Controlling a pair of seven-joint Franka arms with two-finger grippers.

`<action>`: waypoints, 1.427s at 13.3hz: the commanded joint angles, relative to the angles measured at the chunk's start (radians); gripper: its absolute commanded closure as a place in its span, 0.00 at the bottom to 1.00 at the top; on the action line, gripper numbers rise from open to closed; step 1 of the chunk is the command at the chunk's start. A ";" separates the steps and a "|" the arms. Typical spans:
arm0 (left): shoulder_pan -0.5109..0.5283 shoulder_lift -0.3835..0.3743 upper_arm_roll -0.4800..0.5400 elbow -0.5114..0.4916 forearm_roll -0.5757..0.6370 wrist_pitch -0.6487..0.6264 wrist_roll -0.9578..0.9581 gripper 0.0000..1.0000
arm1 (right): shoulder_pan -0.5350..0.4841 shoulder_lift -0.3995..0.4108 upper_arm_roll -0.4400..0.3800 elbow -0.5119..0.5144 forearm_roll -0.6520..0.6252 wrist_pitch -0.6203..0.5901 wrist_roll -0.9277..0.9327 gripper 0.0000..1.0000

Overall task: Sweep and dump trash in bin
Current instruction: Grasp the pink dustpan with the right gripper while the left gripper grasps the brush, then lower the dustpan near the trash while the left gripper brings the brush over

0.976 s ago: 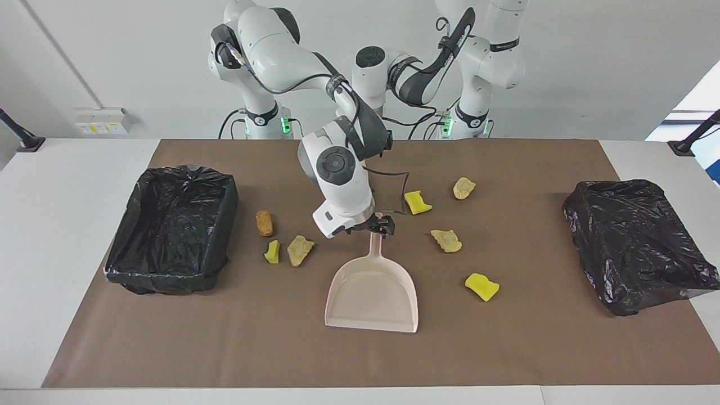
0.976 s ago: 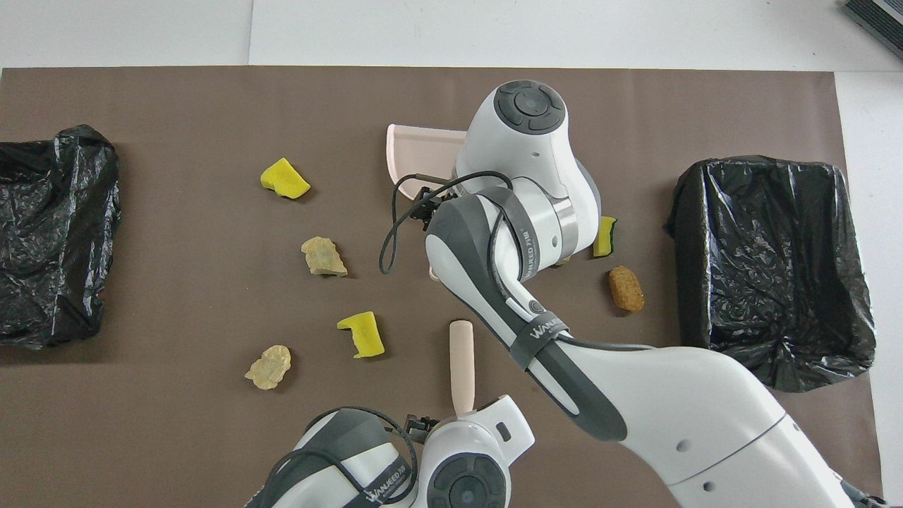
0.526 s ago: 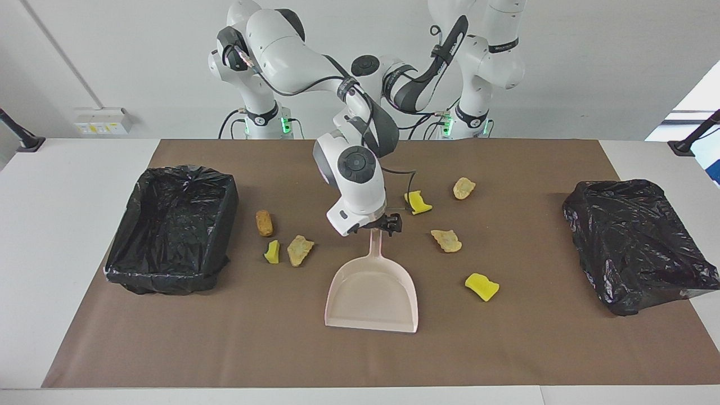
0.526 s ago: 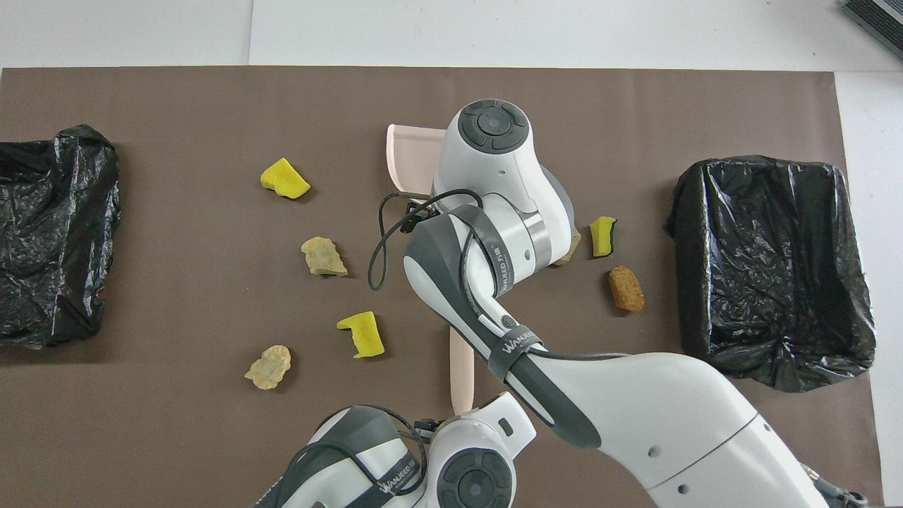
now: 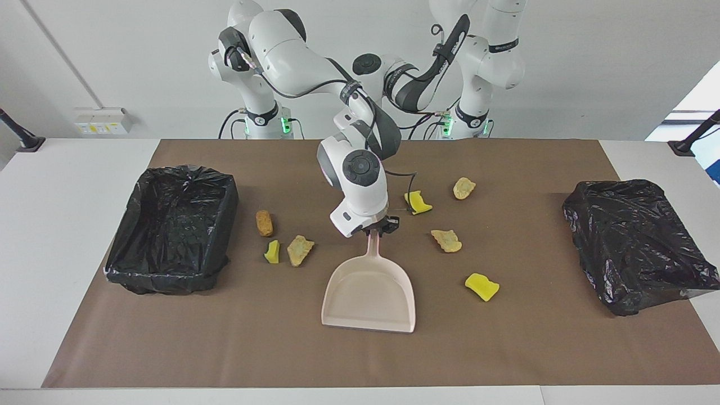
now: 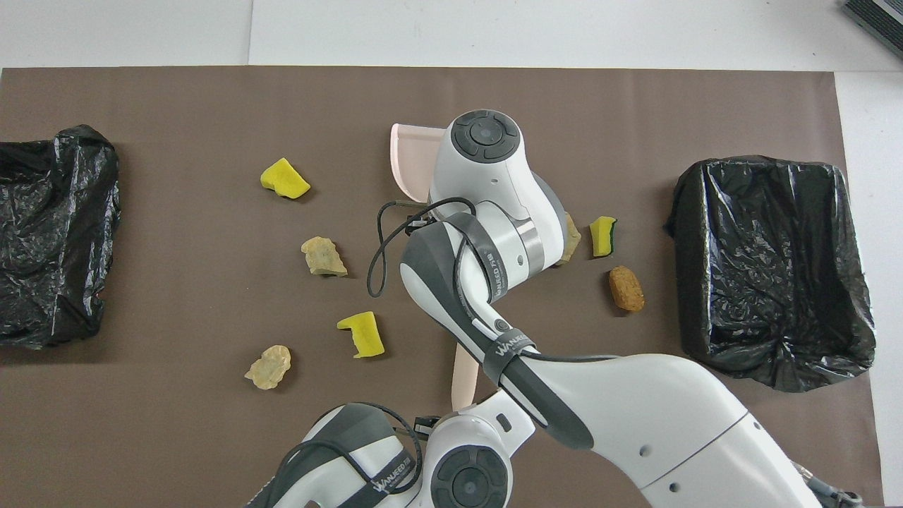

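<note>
Right claw [image 5: 378, 229]: clenched on the upper end of the dustpan [image 5: 368, 295] handle. The pan lies flat mid-worktop [image 5: 360, 360], mouth away from the robots.

Left claw: hidden under its own wrist in the overhead view, clenched. A pink rod [image 6: 462, 370] runs in beneath it. I cannot confirm a grip.

Trash, read off the facing view with the pan as dial centre: seven scraps, all loose on the worktop, none in the pan. Three cluster at 10 o'clock [image 5: 300, 250], three spread between 12 and 2 [image 5: 446, 240], and one sponge bit sits at 3 [image 5: 482, 286]. The open bin [image 5: 222, 225] stands at 9 o'clock.

Recommendation: I keep the pan lip pressed flat so scraps cannot slide under it, and keep the handle square in the claw.
</note>
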 commanded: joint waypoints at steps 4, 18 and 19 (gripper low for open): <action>0.064 -0.088 0.014 0.006 -0.009 -0.146 0.118 1.00 | -0.062 -0.075 -0.007 -0.017 -0.012 -0.077 -0.064 1.00; 0.797 0.213 0.014 0.456 0.045 -0.169 1.040 1.00 | -0.318 -0.322 0.004 -0.176 -0.168 -0.331 -1.160 1.00; 0.828 0.256 0.014 0.505 0.057 -0.169 1.104 1.00 | -0.298 -0.345 0.004 -0.225 -0.187 -0.272 -1.247 1.00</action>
